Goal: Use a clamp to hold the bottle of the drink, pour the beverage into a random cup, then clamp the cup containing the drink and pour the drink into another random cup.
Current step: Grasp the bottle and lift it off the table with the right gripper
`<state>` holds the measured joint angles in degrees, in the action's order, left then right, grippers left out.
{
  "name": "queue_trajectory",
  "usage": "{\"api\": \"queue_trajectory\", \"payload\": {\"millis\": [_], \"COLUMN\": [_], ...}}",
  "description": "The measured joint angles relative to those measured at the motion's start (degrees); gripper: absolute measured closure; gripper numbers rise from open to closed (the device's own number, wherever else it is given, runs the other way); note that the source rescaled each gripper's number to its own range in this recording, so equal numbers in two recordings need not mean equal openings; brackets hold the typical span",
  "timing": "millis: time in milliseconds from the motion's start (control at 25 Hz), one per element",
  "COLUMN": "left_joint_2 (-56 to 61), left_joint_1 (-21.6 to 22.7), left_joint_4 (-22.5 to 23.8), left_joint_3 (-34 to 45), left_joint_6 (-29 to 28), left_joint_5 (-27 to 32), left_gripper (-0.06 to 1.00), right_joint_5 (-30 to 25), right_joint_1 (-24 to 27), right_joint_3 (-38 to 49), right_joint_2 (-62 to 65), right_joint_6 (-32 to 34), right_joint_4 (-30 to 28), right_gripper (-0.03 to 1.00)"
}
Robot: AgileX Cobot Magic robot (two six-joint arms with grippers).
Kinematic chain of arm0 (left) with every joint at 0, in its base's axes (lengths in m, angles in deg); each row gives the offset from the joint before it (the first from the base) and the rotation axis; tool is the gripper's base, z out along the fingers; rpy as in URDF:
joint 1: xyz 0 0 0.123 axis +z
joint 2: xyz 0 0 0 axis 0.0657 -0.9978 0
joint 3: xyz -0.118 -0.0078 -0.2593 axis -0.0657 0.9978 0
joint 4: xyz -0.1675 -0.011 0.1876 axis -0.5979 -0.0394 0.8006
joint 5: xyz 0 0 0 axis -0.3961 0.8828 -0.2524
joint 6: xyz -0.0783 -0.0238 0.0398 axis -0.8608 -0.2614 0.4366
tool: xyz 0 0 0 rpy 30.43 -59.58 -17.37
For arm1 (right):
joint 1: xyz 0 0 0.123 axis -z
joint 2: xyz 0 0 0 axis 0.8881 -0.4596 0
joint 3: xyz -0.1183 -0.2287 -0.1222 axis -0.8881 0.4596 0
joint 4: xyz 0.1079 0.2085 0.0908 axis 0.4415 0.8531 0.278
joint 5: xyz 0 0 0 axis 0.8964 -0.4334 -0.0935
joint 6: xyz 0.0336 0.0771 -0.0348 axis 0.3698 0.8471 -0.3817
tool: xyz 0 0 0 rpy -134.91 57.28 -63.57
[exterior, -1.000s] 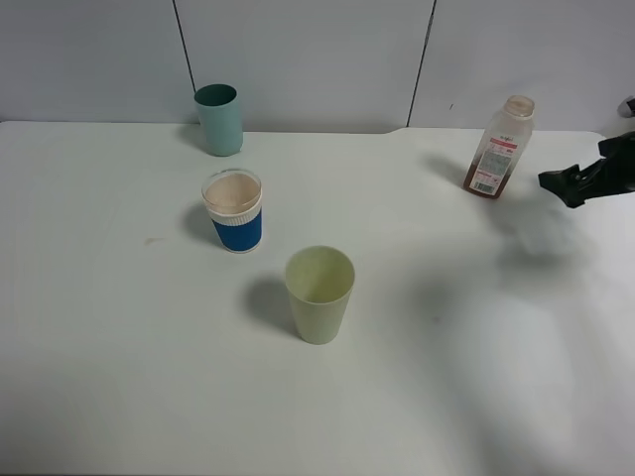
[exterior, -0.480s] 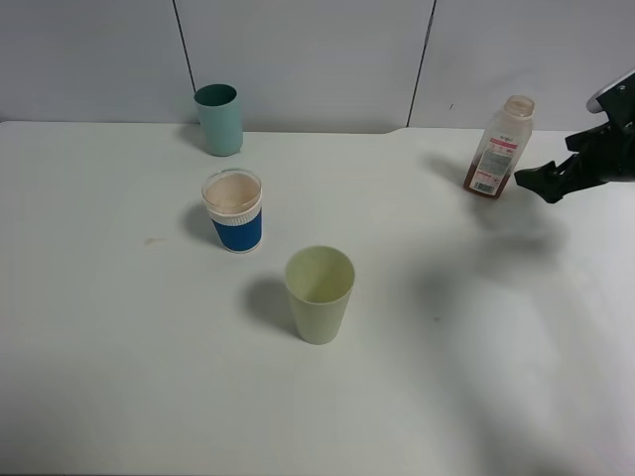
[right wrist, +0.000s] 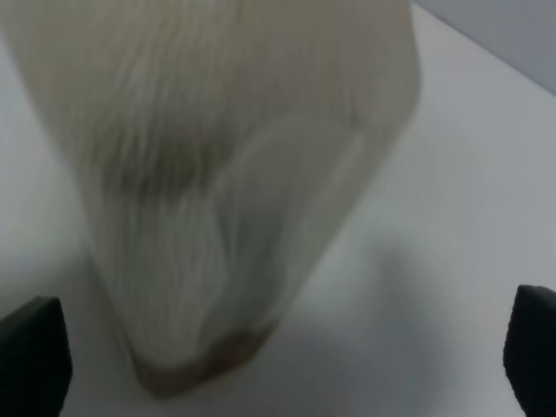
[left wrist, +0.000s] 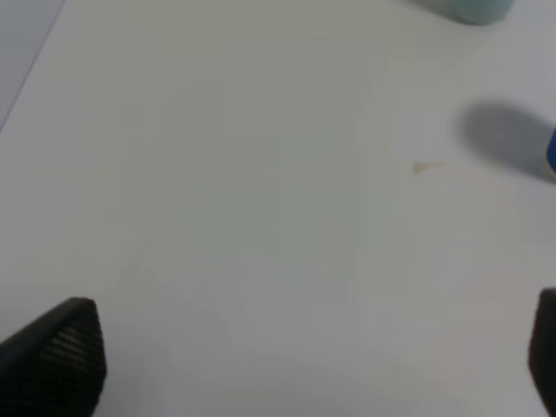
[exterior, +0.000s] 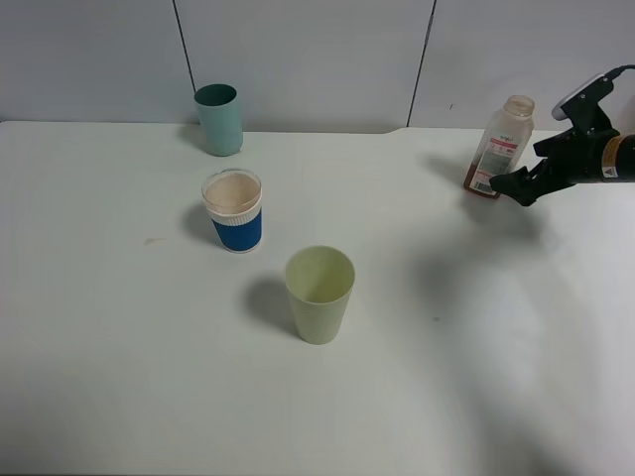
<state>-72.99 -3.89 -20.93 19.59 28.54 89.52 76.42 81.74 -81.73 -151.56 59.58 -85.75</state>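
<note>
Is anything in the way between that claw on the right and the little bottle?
Nothing visible. The right gripper, jaws open, is close beside the bottle, with only table around them.

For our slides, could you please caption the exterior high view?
Open right hand at the bottle; teal cup, blue cup and green cup stand apart.

The high camera looks down from the near side over the whole tabletop (exterior: 446, 397); the left wrist camera hangs low over its left part, catching the blue cup (left wrist: 552, 156) the high view also shows; the right wrist camera sits very close to the bottle (right wrist: 243, 174), seemingly motion-blurred.
</note>
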Motion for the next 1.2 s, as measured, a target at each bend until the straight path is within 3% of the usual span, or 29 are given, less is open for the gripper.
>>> {"api": "queue_trajectory", "payload": {"millis": [240, 480, 520, 560, 640, 680, 760, 1200], "left_joint_2": [0.0, 0.0, 0.0, 0.0, 0.0, 0.0, 0.0, 0.0], "left_joint_1": [0.0, 0.0, 0.0, 0.0, 0.0, 0.0, 0.0, 0.0], "left_joint_4": [0.0, 0.0, 0.0, 0.0, 0.0, 0.0, 0.0, 0.0], "left_joint_3": [0.0, 0.0, 0.0, 0.0, 0.0, 0.0, 0.0, 0.0], "left_joint_6": [0.0, 0.0, 0.0, 0.0, 0.0, 0.0, 0.0, 0.0], "left_joint_5": [0.0, 0.0, 0.0, 0.0, 0.0, 0.0, 0.0, 0.0], "left_gripper": [-0.05, -0.05, -0.05, -0.05, -0.05, -0.05, -0.05, -0.05], "right_joint_5": [0.0, 1.5, 1.8, 1.8, 1.4, 0.4, -0.1, -3.5], "right_joint_1": [-4.3, -6.7, -7.2, -7.2, -7.3, -7.5, -7.9, -9.8], "right_joint_3": [-5.8, -7.3, -7.3, -7.3, -7.3, -7.3, -7.3, -7.6], "right_joint_2": [-4.5, -6.3, -6.4, -6.4, -6.4, -6.5, -6.5, -6.2], "right_joint_6": [2.1, 2.2, 2.2, 2.2, 2.2, 2.4, 2.6, 3.0], "right_joint_4": [-0.5, 0.1, 0.6, 0.6, 0.7, 1.1, 1.3, 3.4], "right_gripper": [-0.01, 0.18, 0.41, 0.41, 0.6, 0.82, 0.93, 0.93]}}
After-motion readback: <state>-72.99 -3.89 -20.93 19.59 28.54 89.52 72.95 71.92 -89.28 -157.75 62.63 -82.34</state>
